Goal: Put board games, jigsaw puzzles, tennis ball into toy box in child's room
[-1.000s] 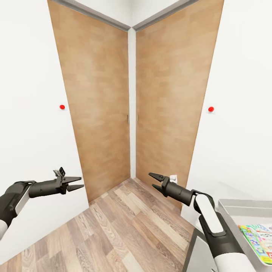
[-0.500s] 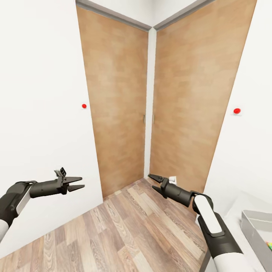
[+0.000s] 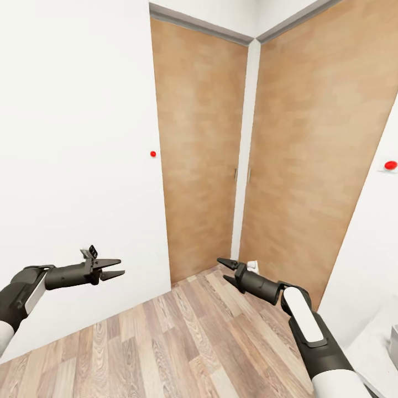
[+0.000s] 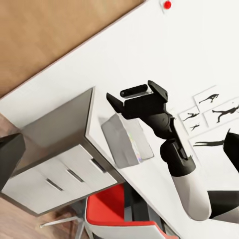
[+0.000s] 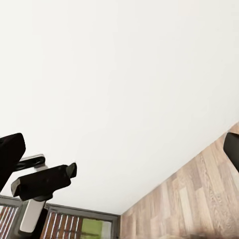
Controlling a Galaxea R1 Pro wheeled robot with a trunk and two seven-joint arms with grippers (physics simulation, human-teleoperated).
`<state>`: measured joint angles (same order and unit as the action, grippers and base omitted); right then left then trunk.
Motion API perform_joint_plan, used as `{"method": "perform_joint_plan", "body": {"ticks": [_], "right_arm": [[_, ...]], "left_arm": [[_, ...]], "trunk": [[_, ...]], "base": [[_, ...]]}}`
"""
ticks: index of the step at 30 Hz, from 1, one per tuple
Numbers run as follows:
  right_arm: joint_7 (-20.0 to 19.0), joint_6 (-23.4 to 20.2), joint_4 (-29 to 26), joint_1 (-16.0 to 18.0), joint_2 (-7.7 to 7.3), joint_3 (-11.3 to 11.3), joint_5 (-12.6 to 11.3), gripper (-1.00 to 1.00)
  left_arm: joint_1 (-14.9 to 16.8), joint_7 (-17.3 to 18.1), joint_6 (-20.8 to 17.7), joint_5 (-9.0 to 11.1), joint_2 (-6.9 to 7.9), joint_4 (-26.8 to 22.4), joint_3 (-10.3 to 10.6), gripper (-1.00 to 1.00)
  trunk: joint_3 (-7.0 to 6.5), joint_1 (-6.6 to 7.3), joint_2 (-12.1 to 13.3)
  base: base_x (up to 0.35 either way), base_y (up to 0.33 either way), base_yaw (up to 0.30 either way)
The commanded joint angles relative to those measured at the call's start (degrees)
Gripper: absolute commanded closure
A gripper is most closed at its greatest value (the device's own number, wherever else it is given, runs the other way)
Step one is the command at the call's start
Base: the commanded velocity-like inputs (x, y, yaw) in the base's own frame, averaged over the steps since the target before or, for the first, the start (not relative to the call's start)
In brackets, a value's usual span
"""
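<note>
My left gripper point(image 3: 117, 267) hangs open and empty in front of a white wall. Just as open and empty, my right gripper point(image 3: 224, 270) hovers over the wooden floor before two brown doors. The left wrist view catches the right gripper point(image 4: 130, 97) and, behind it, the grey toy box point(image 4: 127, 142) standing on a white table point(image 4: 59, 127) with drawers. A grey sliver of that toy box point(image 3: 394, 335) and the table's corner point(image 3: 373, 348) peek in at the head view's lower right. Apart from a bit of the colourful game in the toy box, the board games, puzzles and tennis ball are out of view.
Two closed wooden doors point(image 3: 202, 160) meet in the corner ahead, white walls on both sides. Wooden floor point(image 3: 182, 342) stretches below the arms. A red chair point(image 4: 112, 216) stands under the table. The left gripper point(image 5: 59, 175) appears in the right wrist view against the wall.
The camera has swung left, so the doors have shifted right in the picture and the toy box with the colourful game has slid out at the right. Both arms keep their pose.
</note>
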<state>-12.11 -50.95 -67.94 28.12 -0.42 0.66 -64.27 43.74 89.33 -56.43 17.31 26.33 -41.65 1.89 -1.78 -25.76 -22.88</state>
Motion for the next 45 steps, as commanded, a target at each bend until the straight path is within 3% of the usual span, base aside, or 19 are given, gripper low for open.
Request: {"method": "perform_joint_plan", "body": {"ticks": [1, 17, 26, 45], "right_arm": [[-0.4, -0.2, 0.3, 0.0, -0.01, 0.1, 0.4, -1.00], [-0.4, -0.2, 3.4, 0.1, -0.01, 0.2, 0.4, -1.00], [-0.3, -0.1, 3.4, 0.1, -0.01, 0.1, 0.5, -1.00], [3.0, 0.6, 3.4, 0.2, -0.01, 0.0, 0.5, -1.00]], "left_arm": [[0.0, 0.2, -0.6, 0.1, 0.03, 0.1, 0.2, -1.00], [-0.1, 0.3, -0.9, -0.1, 0.03, 0.1, 0.4, -1.00], [-0.5, -2.0, -0.8, -0.5, 0.00, 2.9, 0.2, -1.00], [-0.6, -2.9, -0.7, -0.7, 0.29, 3.5, 0.0, -1.00]], "trunk": [[0.03, -0.02, 0.0], [0.11, -0.02, 0.0], [0.31, -0.02, 0.0], [0.82, -0.02, 0.0]], "base": [[-0.009, 0.000, 0.287], [-0.002, 0.000, 0.287], [0.000, 0.000, 0.287], [0.000, 0.000, 0.287]]}}
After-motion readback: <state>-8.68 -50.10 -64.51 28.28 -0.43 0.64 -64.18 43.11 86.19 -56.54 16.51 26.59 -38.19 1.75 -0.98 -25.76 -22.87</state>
